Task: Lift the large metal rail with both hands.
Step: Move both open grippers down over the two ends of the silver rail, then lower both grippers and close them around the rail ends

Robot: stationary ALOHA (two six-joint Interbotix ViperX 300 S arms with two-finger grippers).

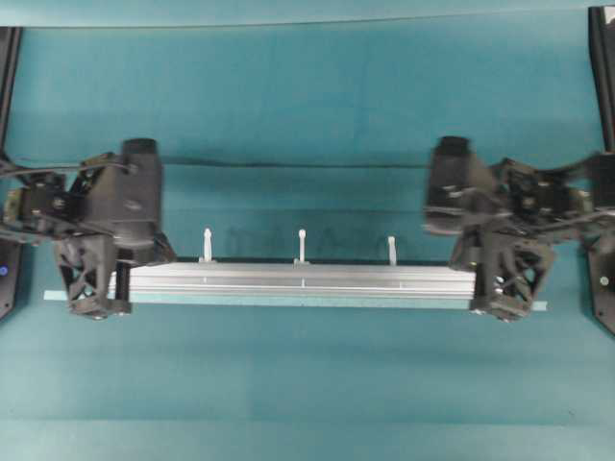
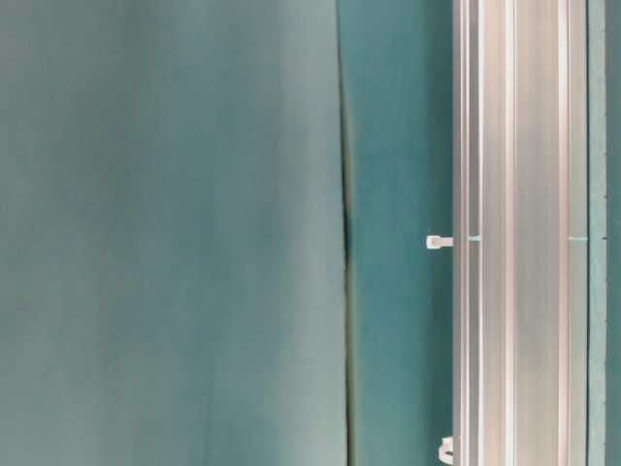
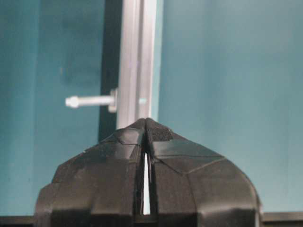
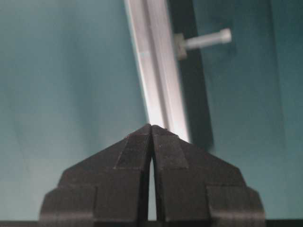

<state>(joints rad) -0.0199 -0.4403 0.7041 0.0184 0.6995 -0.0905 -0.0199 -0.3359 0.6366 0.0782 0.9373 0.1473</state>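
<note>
Overhead view showed the large metal rail (image 1: 303, 279) lying across the teal table (image 1: 307, 96), with the left gripper (image 1: 96, 305) and right gripper (image 1: 502, 309) fully closed, empty, above its ends.

The large metal rail (image 1: 303, 279) is a long silver grooved bar lying level across the overhead view. Three small pale pins (image 1: 302, 245) stand along its far edge. Its ends disappear under the left gripper (image 1: 96, 303) and right gripper (image 1: 504, 305), both with jaws closed.
</note>
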